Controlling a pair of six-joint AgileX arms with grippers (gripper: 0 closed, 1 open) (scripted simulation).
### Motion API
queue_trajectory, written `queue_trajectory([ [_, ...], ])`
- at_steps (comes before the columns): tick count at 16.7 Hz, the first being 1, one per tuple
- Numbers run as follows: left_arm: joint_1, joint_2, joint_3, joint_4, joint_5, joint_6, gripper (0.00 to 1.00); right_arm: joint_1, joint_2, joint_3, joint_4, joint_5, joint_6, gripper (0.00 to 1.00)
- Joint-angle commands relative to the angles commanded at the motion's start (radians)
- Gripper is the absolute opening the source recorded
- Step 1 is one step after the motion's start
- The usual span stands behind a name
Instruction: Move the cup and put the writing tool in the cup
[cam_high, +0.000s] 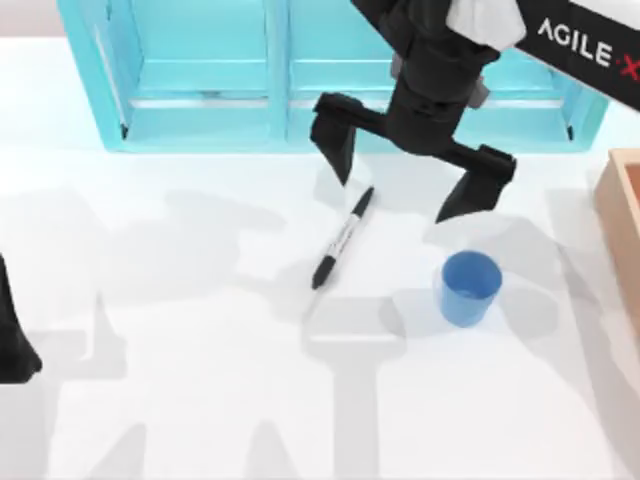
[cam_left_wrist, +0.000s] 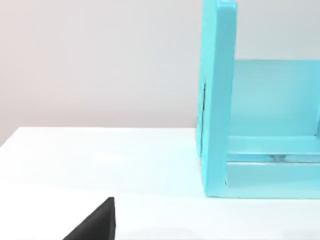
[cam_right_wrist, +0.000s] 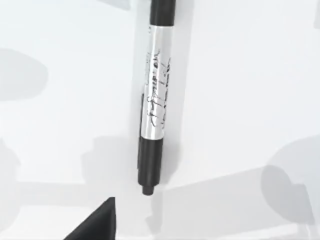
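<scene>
White capitals "AGILE" and a red "X" printed on the black right arm (cam_high: 590, 50), at the top view's upper right corner, the last letter cut by the picture's edge. Small black scrawled print running along the grey middle barrel of the marker (cam_right_wrist: 152, 95), seen in the right wrist view, too cramped to read. No other lettering anywhere.
</scene>
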Motion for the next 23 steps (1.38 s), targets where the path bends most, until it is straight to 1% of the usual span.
queue_trajectory([
  [2, 0.000, 0.000, 0.000, 0.000, 0.000, 0.000, 1.00, 0.017, 0.057, 0.021, 0.064, -0.008, 0.082, 1.00],
  [4, 0.000, 0.000, 0.000, 0.000, 0.000, 0.000, 1.00, 0.027, 0.085, 0.032, 0.101, -0.012, 0.121, 1.00],
  [10, 0.000, 0.000, 0.000, 0.000, 0.000, 0.000, 1.00, 0.025, 0.094, 0.024, 0.118, -0.011, 0.124, 1.00],
  [18, 0.000, 0.000, 0.000, 0.000, 0.000, 0.000, 1.00, 0.048, 0.234, -0.058, 0.345, -0.007, 0.146, 1.00],
  [23, 0.000, 0.000, 0.000, 0.000, 0.000, 0.000, 1.00, 0.051, 0.248, -0.067, 0.368, -0.006, 0.148, 1.00],
])
